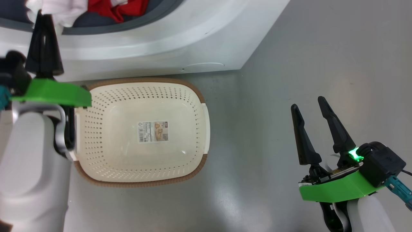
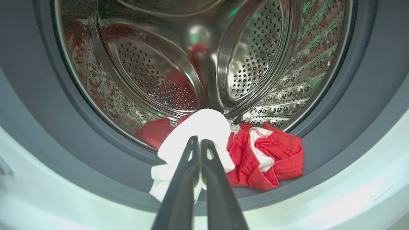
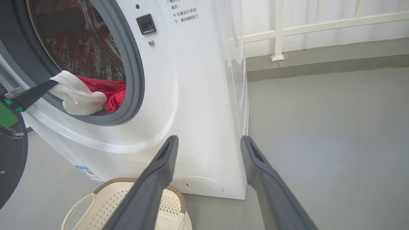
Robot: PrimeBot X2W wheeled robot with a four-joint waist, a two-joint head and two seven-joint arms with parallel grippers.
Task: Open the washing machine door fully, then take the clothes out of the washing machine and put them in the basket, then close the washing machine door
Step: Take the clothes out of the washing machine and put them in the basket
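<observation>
The washing machine point(image 1: 161, 48) stands open, its steel drum point(image 2: 153, 73) ringed by grey rubber. The clothes lie at the drum's mouth: a white piece point(image 2: 198, 127) draped over the ring and a red-and-white bundle point(image 2: 265, 159) beside it. My left gripper point(image 2: 199, 142) is shut on the white piece, and in the head view its dark fingers point(image 1: 40, 16) reach up to the opening. The cream basket point(image 1: 199, 93) sits on the floor directly below, with nothing in it. My right gripper point(image 1: 307, 102) hangs open over bare floor right of the basket. The washing machine door's black rim point(image 3: 12, 166) shows swung open at the left edge.
Grey floor point(image 3: 319, 127) stretches wide to the right of the machine. A white railing point(image 3: 278, 32) and a low kerb run along the back wall. The basket's rim point(image 3: 134, 182) lies to the left of my right gripper point(image 3: 209, 139).
</observation>
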